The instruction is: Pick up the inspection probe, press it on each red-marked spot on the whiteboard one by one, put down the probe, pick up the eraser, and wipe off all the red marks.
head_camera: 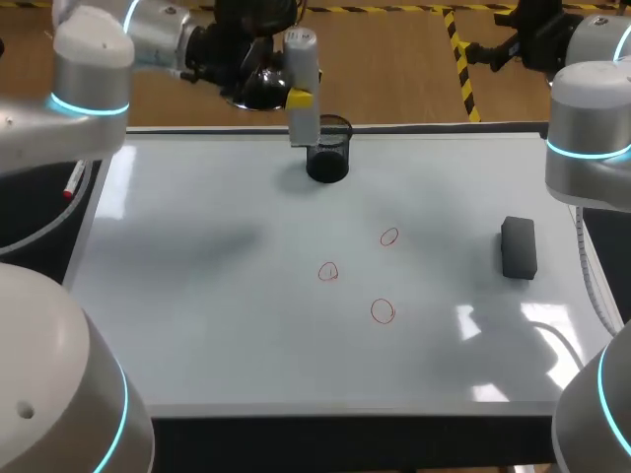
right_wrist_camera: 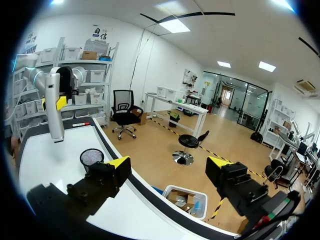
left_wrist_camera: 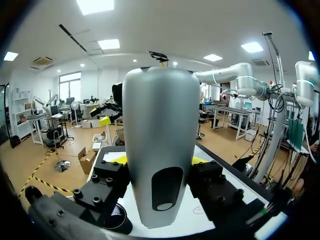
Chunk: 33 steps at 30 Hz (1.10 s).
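My left fingers (left_wrist_camera: 111, 176) clamp the tall grey tapered inspection probe (head_camera: 302, 89) upright, raised beside the black mesh cup (head_camera: 328, 150) at the counter's (head_camera: 197, 325) far edge. My right fingers (right_wrist_camera: 105, 182) stand apart, empty, off the far right corner.

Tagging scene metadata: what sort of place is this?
Probably a robotics lab bench: white whiteboard tabletop with red pen circles, grey tapered probe in the left gripper, black block eraser.

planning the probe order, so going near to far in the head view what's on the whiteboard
nearest red mark → left red mark → far red mark → black mesh cup; eraser and the held inspection probe left out, their depth overlaps others
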Each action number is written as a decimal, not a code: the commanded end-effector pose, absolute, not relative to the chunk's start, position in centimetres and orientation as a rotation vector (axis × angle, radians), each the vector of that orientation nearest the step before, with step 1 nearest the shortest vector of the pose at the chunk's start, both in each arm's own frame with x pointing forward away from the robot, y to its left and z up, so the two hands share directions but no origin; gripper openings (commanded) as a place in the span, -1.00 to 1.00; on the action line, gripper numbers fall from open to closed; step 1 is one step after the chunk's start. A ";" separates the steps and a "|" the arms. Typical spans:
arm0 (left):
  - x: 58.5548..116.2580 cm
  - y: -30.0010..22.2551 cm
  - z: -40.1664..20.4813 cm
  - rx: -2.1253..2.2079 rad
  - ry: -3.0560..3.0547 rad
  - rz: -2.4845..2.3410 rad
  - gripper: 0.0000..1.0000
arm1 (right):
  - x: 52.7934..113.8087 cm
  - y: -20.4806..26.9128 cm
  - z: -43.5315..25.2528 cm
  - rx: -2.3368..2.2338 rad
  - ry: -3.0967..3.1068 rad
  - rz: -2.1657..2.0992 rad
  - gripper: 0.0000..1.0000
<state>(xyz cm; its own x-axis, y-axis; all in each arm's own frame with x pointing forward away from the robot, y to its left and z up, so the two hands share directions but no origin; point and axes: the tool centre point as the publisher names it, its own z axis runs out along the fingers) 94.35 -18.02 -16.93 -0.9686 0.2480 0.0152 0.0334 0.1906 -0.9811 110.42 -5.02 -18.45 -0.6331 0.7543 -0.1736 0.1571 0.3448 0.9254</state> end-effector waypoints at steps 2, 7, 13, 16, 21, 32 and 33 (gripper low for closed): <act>91.8 -17.7 -16.9 -0.119 -2.404 1.967 -1.00 | 110.4 -5.0 -18.4 0.793 2.013 1.291 1.00; 89.9 -18.1 -17.3 -0.132 -2.431 1.917 -1.00 | 110.4 -5.0 -18.4 0.793 2.013 1.291 1.00; 88.3 -18.5 -18.1 -0.127 -2.431 1.919 -1.00 | 110.4 -5.0 -18.4 0.793 2.013 1.291 1.00; 87.7 -18.7 -18.5 -0.130 -2.423 1.917 -1.00 | 110.4 -5.0 -18.4 0.793 2.013 1.291 1.00; 86.7 -19.0 -19.4 -0.133 -2.399 1.928 -1.00 | 110.4 -5.0 -18.4 0.793 2.013 1.291 1.00; 85.5 -19.5 -22.2 -0.158 -2.345 1.908 -1.00 | 110.4 -5.0 -18.4 0.793 2.013 1.291 1.00; 85.4 -19.6 -22.6 -0.159 -2.341 1.902 -1.00 | 110.4 -5.0 -18.4 0.793 2.013 1.291 1.00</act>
<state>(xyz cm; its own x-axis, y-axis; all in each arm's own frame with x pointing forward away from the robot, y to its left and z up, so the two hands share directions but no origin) 85.26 -19.41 -21.84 -0.9882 0.1506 0.0268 0.0059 0.2129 -0.9771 110.42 -5.03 -18.45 -0.6330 0.7544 -0.1736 0.1571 0.3448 0.9254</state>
